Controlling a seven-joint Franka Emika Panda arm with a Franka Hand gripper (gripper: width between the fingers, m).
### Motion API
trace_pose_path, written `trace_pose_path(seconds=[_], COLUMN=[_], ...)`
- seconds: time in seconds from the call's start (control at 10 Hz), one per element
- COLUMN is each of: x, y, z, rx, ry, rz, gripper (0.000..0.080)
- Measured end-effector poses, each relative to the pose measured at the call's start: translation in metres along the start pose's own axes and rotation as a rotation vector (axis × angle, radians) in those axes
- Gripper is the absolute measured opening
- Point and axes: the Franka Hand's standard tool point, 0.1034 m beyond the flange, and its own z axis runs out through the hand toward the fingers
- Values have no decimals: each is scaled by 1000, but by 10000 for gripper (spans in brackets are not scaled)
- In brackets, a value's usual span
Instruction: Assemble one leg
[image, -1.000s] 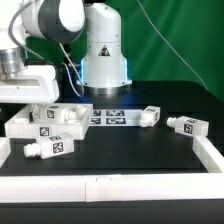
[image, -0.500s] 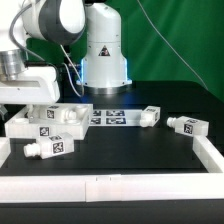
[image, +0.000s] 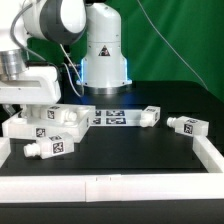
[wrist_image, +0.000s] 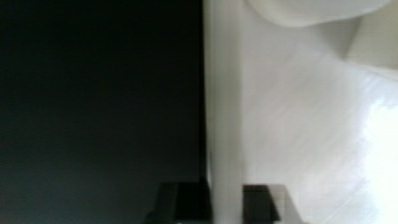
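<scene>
Presently the hand (wrist_image: 222, 203) is down at the white panel (image: 62, 122). The panel lies flat on the black tabletop (image: 130, 155), over the marker board's left part in the exterior view, and covers that part. In the wrist view the two dark fingers (wrist_image: 180, 203) stand on either side of a pale strip of the panel's edge. No gap shows between them and the strip, so the hand is narrow and clamped on the panel. The rest of that view is blurred: dark tabletop on one side of the strip, white surface on the other.

Three of the four legs lie on their sides on the tabletop, apart from the hand, each showing a black-and-white tag. The first leg (image: 150, 115) sits just beside the marker board on the exterior view's right, close enough that I cannot tell whether they touch. The second leg (image: 188, 126) is farther along on that same side, well apart from the marker board. The third leg (image: 50, 148) lies on the exterior view's left of the marker board and nearer the camera, close in front of the panel but not touching it.

The robot base (image: 105, 55) rises directly behind the marker board. A low white rail (image: 100, 182) runs along the tabletop's near edge, well apart from the marker board.
</scene>
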Motion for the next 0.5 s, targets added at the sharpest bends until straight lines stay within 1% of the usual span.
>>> trace_pose_path(seconds=[0.1, 0.2, 0.3, 0.4, 0.5], x=[8, 16, 29, 41, 56], y=[-18, -40, -62, -76, -87], z=[-11, -26, -47, -61, -70], rx=[16, 39, 58, 68, 71], ry=[-2, -11, -5, 10, 24], rz=[-13, -30, -59, -81, -107], gripper=[53, 53, 53, 54, 54])
